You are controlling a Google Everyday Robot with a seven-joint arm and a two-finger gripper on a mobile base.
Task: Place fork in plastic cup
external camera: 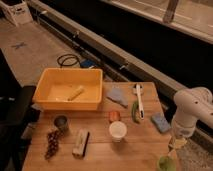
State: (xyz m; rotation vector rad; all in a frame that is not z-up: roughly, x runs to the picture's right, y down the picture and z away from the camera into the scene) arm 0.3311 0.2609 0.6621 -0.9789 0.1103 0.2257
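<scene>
The light-green plastic cup [166, 164] stands at the table's front right corner. My gripper [175, 143] hangs from the white arm [192, 112] at the right edge, just above and slightly behind the cup. It is shut on the fork [173, 152], a slim grey piece pointing down from the fingers toward the cup's rim. The fork's lower end reaches the cup's opening; I cannot tell how far in it is.
On the wooden table [135, 150] are a yellow bin [70, 90], blue cloth [118, 96], white-handled utensil [139, 100], blue sponge [160, 122], white cup [118, 131], dark grey cup [61, 122], grapes [51, 144] and a small bar [80, 144].
</scene>
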